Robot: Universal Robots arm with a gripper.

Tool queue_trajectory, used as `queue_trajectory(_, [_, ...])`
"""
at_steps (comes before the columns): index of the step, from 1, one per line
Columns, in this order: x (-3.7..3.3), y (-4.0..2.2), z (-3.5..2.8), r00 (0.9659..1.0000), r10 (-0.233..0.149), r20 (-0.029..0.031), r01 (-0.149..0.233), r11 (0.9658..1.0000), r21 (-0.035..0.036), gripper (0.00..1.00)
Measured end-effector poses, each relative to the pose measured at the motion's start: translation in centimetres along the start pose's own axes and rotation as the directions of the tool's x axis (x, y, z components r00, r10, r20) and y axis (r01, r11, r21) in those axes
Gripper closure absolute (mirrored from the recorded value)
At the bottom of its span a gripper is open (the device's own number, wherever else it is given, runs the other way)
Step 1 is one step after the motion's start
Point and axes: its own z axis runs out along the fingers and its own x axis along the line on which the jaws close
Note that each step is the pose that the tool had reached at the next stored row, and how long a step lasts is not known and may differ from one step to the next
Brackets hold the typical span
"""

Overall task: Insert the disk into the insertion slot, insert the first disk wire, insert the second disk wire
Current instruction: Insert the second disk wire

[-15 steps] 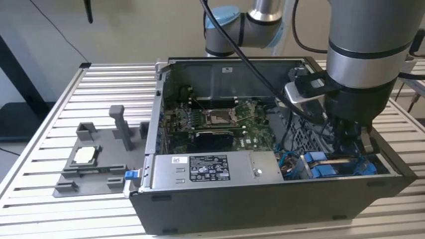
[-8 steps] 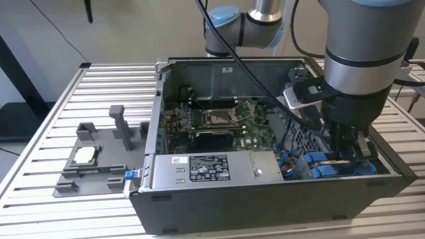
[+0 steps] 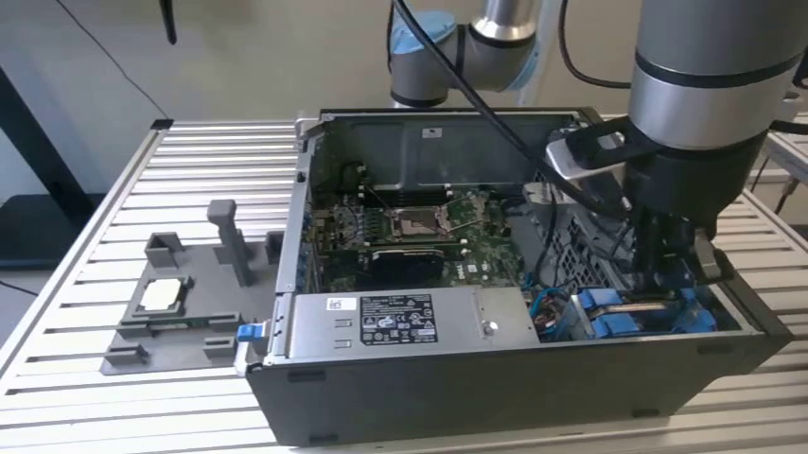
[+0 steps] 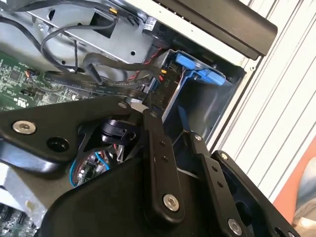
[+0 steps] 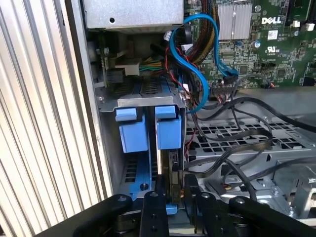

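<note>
1. Disk [image 5: 170,133] sits upright in the insertion slot [image 5: 143,94], beside the power-supply box [image 3: 385,322].
2. Gripper [image 5: 173,190] reaches into the slot at the disk's end, fingers part open near a black connector [image 5: 174,170].

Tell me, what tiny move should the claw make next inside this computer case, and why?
Likely a slight push of the claw toward the blue plastic drive carrier. That carrier already sits in the dark perforated metal bay, and a black wire plug lies at the claw, beside the carrier, seemingly needing seating.
</note>
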Motion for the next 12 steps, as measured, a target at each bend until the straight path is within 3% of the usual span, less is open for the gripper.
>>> queue_trajectory(3, [-0.02, -0.12, -0.34, 1.0000, 0.000, -0.0003, 0.000, 1.0000, -0.0049, 0.70])
queue_trajectory(4, [-0.02, -0.15, -0.39, 1.0000, 0.000, -0.0009, 0.000, 0.9999, -0.0118, 0.70])
queue_trajectory(5, [-0.03, -0.18, -0.39, 1.0000, 0.001, -0.0017, -0.001, 0.9997, -0.0255, 0.70])
queue_trajectory(6, [-0.03, -0.27, -0.39, 1.0000, 0.001, -0.0038, -0.002, 0.9989, -0.0465, 0.70])
queue_trajectory(8, [-0.05, -0.45, -0.39, 1.0000, 0.002, -0.0058, -0.003, 0.9973, -0.0732, 0.70])
queue_trajectory(12, [-0.09, -0.76, -0.88, 1.0000, 0.003, -0.0080, -0.004, 0.9950, -0.1000, 0.70])
